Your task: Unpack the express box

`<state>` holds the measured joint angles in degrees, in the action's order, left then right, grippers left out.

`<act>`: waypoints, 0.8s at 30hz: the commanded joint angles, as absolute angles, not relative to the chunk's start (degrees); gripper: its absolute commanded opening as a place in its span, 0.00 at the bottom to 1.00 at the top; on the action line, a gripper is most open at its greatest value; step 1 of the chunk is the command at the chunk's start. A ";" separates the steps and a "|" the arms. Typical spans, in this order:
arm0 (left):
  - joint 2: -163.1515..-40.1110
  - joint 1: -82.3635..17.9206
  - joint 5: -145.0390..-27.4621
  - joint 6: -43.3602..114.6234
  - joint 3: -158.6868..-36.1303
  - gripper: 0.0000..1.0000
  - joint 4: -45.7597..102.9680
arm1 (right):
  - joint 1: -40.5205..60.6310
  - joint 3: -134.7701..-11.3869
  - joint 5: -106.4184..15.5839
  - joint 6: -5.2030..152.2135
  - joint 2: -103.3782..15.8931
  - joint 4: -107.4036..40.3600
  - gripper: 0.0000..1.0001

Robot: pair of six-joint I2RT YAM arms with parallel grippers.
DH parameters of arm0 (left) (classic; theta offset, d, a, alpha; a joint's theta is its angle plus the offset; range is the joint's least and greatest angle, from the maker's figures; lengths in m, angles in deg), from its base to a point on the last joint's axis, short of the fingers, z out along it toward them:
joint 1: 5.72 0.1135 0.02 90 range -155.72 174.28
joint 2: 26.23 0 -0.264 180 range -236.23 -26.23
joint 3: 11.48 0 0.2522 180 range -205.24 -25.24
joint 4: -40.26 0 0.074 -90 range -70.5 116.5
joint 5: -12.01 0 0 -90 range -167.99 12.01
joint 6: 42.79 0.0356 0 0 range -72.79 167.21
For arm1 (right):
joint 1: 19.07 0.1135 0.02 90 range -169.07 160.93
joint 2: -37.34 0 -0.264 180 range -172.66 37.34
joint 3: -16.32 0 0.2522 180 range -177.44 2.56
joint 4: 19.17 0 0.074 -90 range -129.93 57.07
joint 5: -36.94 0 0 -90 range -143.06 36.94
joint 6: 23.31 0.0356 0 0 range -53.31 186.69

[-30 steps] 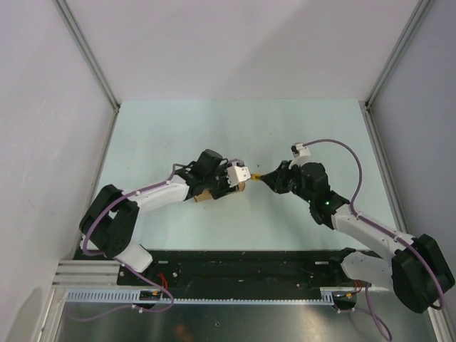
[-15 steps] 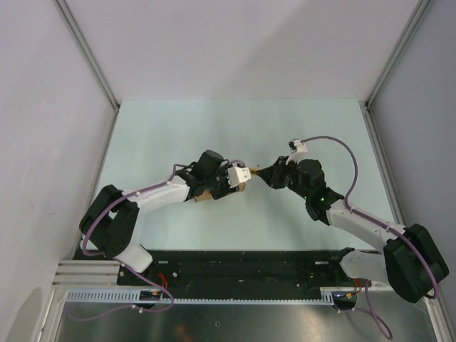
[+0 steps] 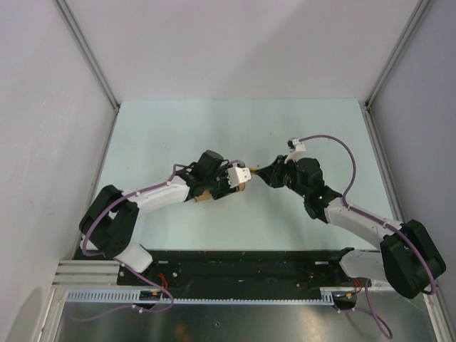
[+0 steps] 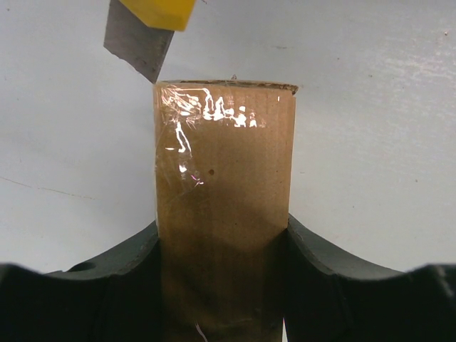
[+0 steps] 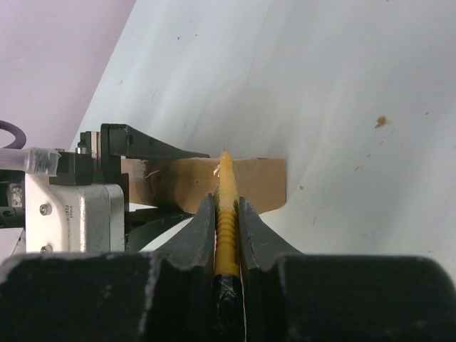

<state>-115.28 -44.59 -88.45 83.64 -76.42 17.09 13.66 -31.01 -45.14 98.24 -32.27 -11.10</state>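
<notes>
**Left wrist view, nearest the lens.** The left gripper (image 4: 222, 246) is pressed together on the express box (image 4: 224, 178), one dark finger (image 4: 121, 263) against each long side wall.

**Beyond the fingers.** The brown cardboard runs forward to a far edge covered by glossy clear tape (image 4: 206, 107). At that edge's left corner sits the grey blade tip of the utility knife (image 4: 139, 46), touching or just short of the corner. The views do not settle which.

**Right wrist view.** The right gripper (image 5: 226, 214) pinches the knife's ribbed yellow handle, blade edge aimed at the box face ahead.

**Top view.** Both tools meet above the middle of the pale table (image 3: 235, 128): left gripper (image 3: 226, 182) and box on one side, right gripper (image 3: 274, 174) on the other.

**Handling (judged).** The box is probably light, with stiff but thin walls that would dent under a hard squeeze, and the tape looks slippery. The best hold is on bare cardboard along the side walls, well back from the taped seam, leaving that seam free for the blade. A firm, steady clamp matters, since blade pressure could twist or push the box out of the grip.
</notes>
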 commanded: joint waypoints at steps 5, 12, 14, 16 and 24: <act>-115.00 -44.66 -85.28 84.65 -74.55 0.20 15.16 | 13.53 -33.57 -45.06 98.07 -33.68 -7.88 0.00; -115.17 -44.74 -85.29 84.65 -74.55 0.20 15.07 | 14.24 -33.48 -44.53 97.54 -35.08 -9.01 0.00; -115.35 -44.74 -85.20 84.30 -74.55 0.20 15.16 | 14.33 -33.48 -43.83 97.45 -35.17 -9.63 0.00; -115.35 -44.75 -85.11 84.39 -74.55 0.19 15.08 | 14.68 -33.48 -43.31 97.10 -34.91 -10.33 0.00; -115.61 -44.74 -84.94 84.21 -74.28 0.19 15.16 | 14.50 -33.48 -45.67 97.80 -31.04 -10.51 0.00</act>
<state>-115.13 -44.77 -88.05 83.61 -76.02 17.57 14.25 -31.64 -45.31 97.98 -34.19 -11.06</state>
